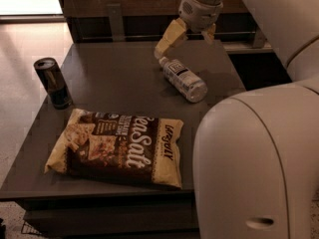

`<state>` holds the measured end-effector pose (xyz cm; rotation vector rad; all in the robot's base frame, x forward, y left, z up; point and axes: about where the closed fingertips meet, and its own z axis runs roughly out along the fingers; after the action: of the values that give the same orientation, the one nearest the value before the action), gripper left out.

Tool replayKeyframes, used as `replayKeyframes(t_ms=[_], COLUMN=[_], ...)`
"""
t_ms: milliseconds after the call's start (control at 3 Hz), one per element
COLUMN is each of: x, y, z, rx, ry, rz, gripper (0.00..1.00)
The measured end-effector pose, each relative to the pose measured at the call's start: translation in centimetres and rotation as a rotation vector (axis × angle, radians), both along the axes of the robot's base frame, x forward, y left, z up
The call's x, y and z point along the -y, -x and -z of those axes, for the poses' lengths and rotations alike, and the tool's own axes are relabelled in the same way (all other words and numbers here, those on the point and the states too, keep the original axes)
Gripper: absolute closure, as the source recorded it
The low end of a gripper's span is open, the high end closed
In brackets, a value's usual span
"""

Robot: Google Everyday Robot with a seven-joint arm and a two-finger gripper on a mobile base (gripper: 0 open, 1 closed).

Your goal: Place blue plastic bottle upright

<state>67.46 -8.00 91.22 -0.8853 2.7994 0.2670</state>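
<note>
**Bottle on its side, end effector above it**

We see the small clear plastic bottle with a pale blue label [183, 78] lying on its side on the dark grey surface [114, 78]. The end effector [184, 45] hangs just above the bottle's far end, its two yellowish fingers [168, 38] spread apart and holding nothing. Well to the picture's left of the bottle a dark slim can [52, 82] stands upright. Nearer to us than the bottle lies a brown and cream snack bag [117, 146].

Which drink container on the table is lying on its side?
The blue plastic bottle, lying flat at the far side, just below the open gripper. The dark slim can at the left stands upright.
</note>
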Motion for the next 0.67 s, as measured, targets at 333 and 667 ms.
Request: replayKeyframes(t_ms=[333, 667], x=[0.0, 1.0], y=[-1.0, -0.6], z=[2.0, 2.8], rx=[-0.033, -0.069], ry=[0.074, 0.126], rz=[0.055, 0.090], gripper=[0.00, 0.00])
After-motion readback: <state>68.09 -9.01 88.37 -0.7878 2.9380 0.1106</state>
